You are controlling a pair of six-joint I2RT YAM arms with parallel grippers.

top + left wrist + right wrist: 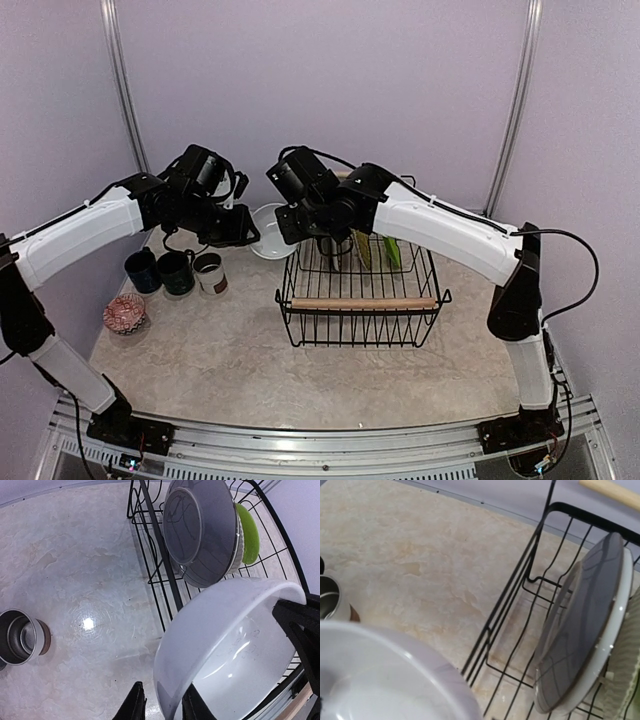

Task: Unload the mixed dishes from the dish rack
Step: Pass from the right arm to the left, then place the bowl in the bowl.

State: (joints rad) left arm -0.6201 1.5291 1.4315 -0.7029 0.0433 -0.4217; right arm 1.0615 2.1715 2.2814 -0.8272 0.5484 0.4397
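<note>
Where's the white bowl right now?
The white bowl is left of centre in the top view, held by its rim in the right pincer, outside the far-left corner of the dish rack, beyond the white-brown cup.

Soft, even overhead light bathed the scene, throwing faint shadows beneath the dish rack (pixel 365 303). A bright glare spot shone on the marbled surface (pixel 75 570) in the left wrist view, where the white bowl (pixel 230 650) loomed blurred and stretched.

white bowl (pixel 385 680) lower left, grey dish (pixel 585 625) upright in dish rack (pixel 520 595), perhaps a plate (pixel 626 675) beside it
</note>
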